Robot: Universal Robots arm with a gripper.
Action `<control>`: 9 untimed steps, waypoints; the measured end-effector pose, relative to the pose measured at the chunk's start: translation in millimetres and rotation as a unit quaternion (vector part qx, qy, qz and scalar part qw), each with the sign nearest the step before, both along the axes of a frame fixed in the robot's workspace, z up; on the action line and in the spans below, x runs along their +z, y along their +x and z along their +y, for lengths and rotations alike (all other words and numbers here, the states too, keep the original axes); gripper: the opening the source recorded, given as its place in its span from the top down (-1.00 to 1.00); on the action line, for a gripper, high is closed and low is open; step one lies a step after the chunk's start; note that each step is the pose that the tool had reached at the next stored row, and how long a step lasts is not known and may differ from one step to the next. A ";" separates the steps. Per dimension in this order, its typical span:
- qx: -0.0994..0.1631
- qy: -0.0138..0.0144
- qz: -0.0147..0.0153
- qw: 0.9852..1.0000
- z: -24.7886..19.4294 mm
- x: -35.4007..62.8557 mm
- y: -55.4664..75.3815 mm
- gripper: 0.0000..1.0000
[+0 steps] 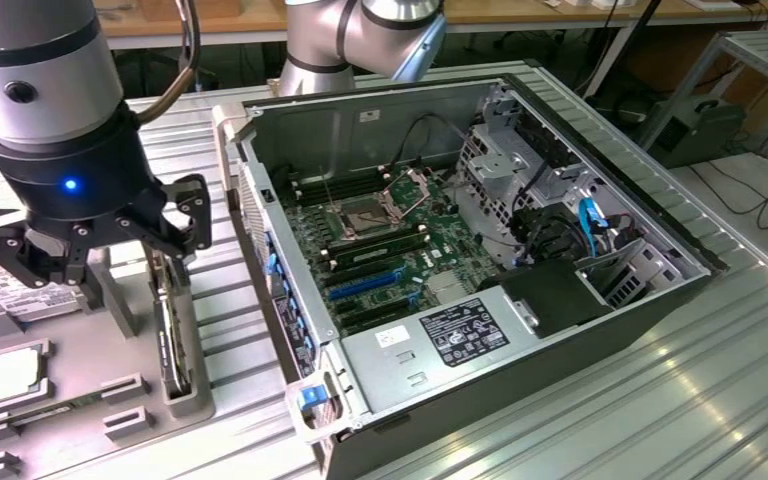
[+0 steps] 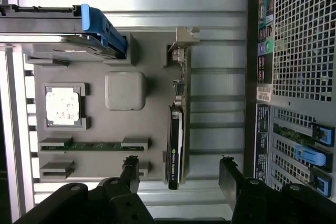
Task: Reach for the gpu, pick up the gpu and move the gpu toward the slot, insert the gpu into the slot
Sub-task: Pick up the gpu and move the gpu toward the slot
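The gpu [image 2: 176, 140] is a thin dark card standing on edge in a grey holder tray [image 2: 157, 93], with its silver bracket [image 2: 182, 39] at the far end. In the exterior view the gpu [image 1: 177, 335] stands at the left, just beside the open computer case [image 1: 291, 120]. My gripper [image 2: 179, 178] hangs above the card's near end, open, with one finger on each side and nothing between them. The exterior view puts the gripper [image 1: 107, 262] over the tray, above the card. The blue slot [image 1: 368, 287] lies on the motherboard inside the case.
The tray also carries a square CPU chip [image 2: 63, 106], a memory stick [image 2: 94, 145] and a hard drive with a blue latch [image 2: 100, 24]. The case's perforated rear panel [image 2: 302, 40] stands close beside the tray. A ribbed metal table [image 1: 651, 400] lies underneath.
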State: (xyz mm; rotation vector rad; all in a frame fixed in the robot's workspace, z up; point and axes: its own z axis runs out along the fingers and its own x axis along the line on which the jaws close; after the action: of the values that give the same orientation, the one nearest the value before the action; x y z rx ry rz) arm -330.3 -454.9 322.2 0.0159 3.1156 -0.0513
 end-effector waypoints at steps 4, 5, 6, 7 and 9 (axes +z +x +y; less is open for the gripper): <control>0.000 0.000 0.000 1.000 0.0 -3.7 0.0 -0.44; 0.000 0.000 0.000 1.000 0.0 -4.7 0.0 -0.44; 0.000 0.000 0.000 1.000 0.0 -5.8 0.0 -0.44; 0.000 0.000 0.000 1.000 0.0 -6.8 0.0 -0.44; 0.000 0.000 0.000 1.000 0.0 -8.5 0.0 -0.44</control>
State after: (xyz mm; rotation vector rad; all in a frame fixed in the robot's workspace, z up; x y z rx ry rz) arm -330.3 -454.9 313.8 0.0160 3.1156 -0.0504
